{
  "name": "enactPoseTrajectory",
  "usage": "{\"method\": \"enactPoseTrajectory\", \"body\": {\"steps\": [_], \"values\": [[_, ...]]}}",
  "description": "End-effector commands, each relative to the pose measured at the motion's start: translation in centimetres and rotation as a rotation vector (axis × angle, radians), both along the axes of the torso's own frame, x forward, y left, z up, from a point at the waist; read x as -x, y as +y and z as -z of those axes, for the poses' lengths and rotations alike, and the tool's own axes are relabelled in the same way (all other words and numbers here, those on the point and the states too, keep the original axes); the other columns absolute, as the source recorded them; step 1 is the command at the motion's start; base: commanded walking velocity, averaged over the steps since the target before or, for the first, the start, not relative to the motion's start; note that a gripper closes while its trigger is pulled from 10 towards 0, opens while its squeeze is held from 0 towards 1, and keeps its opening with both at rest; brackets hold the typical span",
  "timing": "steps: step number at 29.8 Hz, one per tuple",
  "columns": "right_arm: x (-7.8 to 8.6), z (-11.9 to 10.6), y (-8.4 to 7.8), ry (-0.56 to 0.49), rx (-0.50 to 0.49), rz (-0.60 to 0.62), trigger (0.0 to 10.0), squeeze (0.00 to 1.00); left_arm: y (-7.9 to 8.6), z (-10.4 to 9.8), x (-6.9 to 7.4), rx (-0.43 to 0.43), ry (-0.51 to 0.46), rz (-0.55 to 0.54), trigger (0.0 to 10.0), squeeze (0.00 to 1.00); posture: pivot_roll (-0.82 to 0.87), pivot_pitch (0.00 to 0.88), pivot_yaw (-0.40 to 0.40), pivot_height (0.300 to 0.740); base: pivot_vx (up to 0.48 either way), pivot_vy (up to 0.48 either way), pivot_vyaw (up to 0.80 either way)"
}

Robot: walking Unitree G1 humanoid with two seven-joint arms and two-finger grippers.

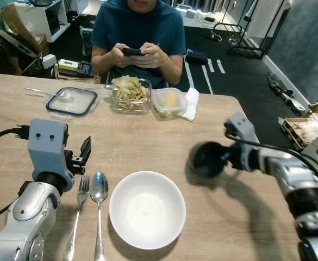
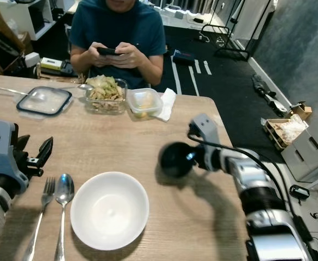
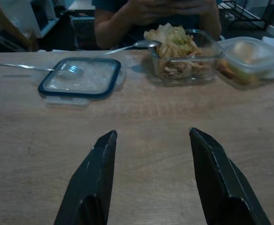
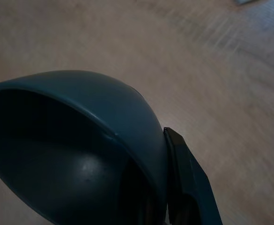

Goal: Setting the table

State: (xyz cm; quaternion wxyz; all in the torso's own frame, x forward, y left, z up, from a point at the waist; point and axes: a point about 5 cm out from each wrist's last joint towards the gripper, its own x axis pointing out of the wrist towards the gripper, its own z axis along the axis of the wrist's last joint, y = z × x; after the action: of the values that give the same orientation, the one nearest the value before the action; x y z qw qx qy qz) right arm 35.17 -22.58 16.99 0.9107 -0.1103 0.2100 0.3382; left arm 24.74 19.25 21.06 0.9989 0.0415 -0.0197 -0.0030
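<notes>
The right gripper [image 1: 216, 159] is closed on the rim of a dark bowl [image 1: 206, 159], carried tilted above the worktop [image 1: 148, 136], right of the white bowl [image 1: 147, 209]. It looks light, stiff and smooth, so a rim pinch could slip; level it before release. The left gripper [image 3: 151, 154] hangs wide open and empty, near the fork [image 1: 77, 215] and spoon [image 1: 98, 209].
</notes>
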Motion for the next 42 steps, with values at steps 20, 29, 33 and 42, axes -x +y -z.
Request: {"method": "enactPoseTrajectory", "body": {"steps": [20,29,33,42], "values": [[3.1,0.6,-1.0,0.048,0.078,-0.071,10.0,1.0,-0.4,0.7,-0.6,-0.006,0.026,0.032,10.0,0.0,0.2,0.024,-0.004,0.74,0.0,0.0,0.0],[2.2,-1.4,0.1,-0.02,-0.005,-0.035,10.0,1.0,-0.5,0.7,-0.5,-0.007,0.024,0.034,10.0,0.0,0.2,0.023,-0.005,0.74,0.0,0.0,0.0],[1.9,-1.6,0.4,-0.033,-0.018,-0.025,10.0,1.0,-0.4,0.7,-0.5,-0.007,0.024,0.032,10.0,0.0,0.21,0.022,-0.004,0.74,0.0,0.0,0.0],[0.8,-1.8,2.2,-0.079,-0.042,0.001,10.0,1.0,-0.4,0.6,-0.5,-0.008,0.022,0.027,10.0,0.0,0.22,0.022,-0.005,0.74,0.0,0.0,0.0]]}}
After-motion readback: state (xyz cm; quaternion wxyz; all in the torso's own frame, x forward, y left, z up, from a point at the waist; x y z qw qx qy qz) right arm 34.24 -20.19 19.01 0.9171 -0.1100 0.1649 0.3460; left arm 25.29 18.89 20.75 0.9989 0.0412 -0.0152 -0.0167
